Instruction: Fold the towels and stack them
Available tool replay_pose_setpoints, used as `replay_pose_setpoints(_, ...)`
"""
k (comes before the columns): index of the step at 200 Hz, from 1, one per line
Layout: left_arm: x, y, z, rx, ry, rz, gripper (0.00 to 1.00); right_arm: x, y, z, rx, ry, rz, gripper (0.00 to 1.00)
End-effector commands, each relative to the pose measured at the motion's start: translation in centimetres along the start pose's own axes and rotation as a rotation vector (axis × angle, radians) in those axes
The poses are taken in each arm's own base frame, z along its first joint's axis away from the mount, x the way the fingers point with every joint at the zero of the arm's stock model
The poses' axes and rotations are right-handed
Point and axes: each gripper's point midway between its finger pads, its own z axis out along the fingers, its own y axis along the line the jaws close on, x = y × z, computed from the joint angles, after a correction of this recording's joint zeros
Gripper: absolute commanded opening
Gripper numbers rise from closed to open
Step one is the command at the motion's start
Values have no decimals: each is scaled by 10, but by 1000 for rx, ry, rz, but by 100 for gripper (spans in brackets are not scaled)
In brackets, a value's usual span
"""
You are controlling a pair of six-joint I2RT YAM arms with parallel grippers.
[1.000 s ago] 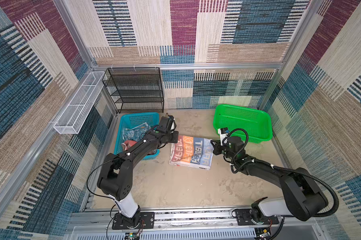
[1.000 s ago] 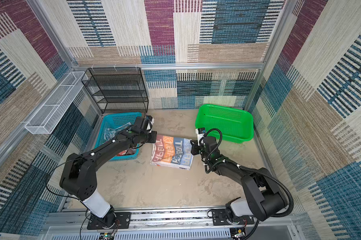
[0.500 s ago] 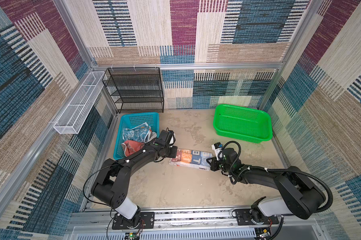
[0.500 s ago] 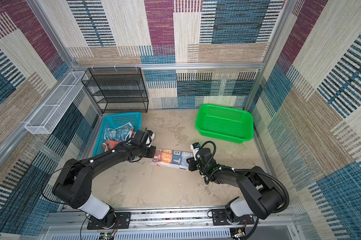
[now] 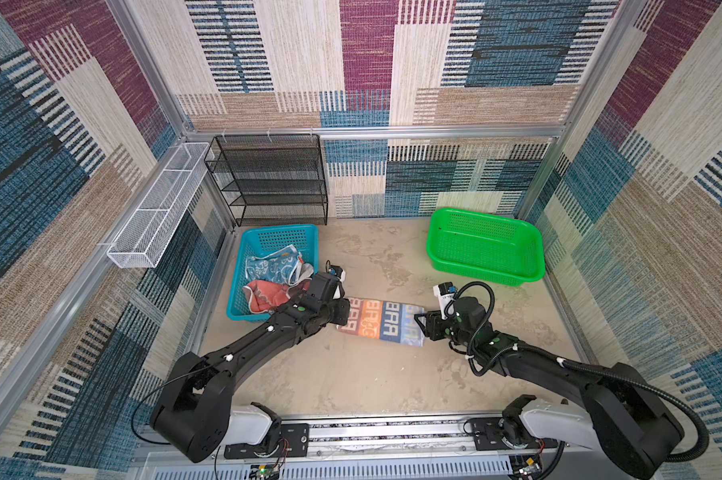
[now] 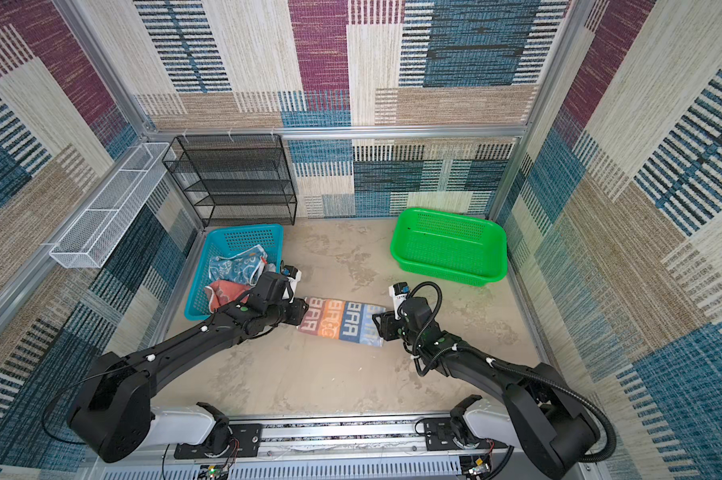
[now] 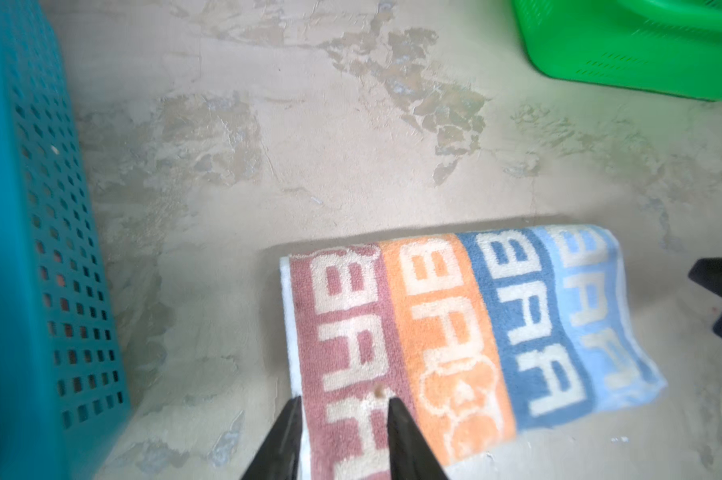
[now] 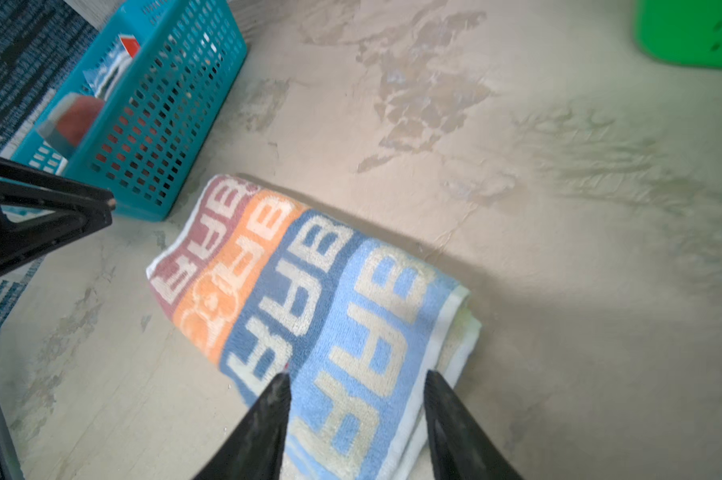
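The orange-and-blue lettered towel [image 5: 380, 322] [image 6: 340, 320] lies folded in half on the table between my two grippers. My left gripper [image 7: 344, 401] [image 5: 343, 312] is open, its fingers apart over the towel's [image 7: 455, 332] maroon end. My right gripper [image 8: 358, 376] [image 5: 421, 326] is also open, its fingers apart over the light blue end of the towel [image 8: 309, 291]. Neither holds anything. A blue towel with white faces [image 5: 274, 268] and a coral towel [image 5: 268, 293] lie crumpled in the blue basket [image 5: 280, 230].
A green basket [image 5: 482, 214] stands at the back right with nothing in it. A black wire shelf [image 5: 272, 178] stands against the back wall behind the blue basket. A white wire tray [image 5: 159, 208] hangs on the left wall.
Both grippers, shut on the towel's far edge, drew it toward the front and folded it in half. Both have now opened and let go.
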Motion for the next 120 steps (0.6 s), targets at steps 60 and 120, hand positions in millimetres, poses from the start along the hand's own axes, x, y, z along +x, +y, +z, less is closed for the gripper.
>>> replay_pose_setpoints(60,-19,-24,7,79,-61,3,38,18,-13,20,73,120,114,66)
replay_pose_setpoints(120,21,-39,40,68,27,-25,36,47,-24,33,110,221,180,72)
